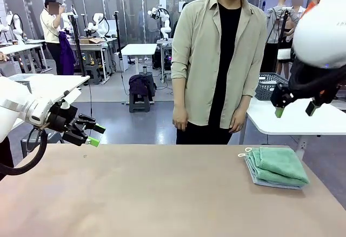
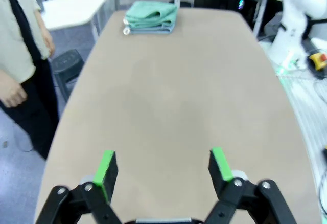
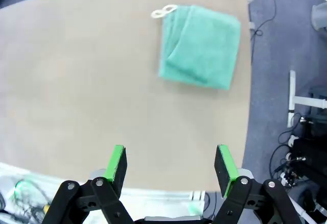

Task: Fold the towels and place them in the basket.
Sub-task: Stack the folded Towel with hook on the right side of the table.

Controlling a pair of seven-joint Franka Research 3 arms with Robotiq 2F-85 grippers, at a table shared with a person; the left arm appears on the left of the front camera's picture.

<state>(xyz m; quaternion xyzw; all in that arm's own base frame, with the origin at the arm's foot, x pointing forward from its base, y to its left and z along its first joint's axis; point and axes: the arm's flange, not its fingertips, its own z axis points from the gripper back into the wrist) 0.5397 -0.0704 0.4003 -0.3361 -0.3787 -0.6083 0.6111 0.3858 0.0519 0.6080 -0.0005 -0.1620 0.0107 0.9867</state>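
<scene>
- right gripper (image 1: 294,109) hangs high above the table's right end, jaws wide and empty, apparently clear of the stack.
- left gripper (image 1: 91,134), also spread and empty, waits at the left.
- folded towels (image 1: 277,166) lie stacked, mint on blue-grey (neither in a basket yet).

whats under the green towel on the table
A folded blue-grey towel lies under the mint green towel; just its edges show along the stack's left and front. The rest is covered, as is the table beneath.

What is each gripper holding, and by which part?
Nothing. The left gripper and right gripper are open and empty; the folded towels lie on the table.
</scene>
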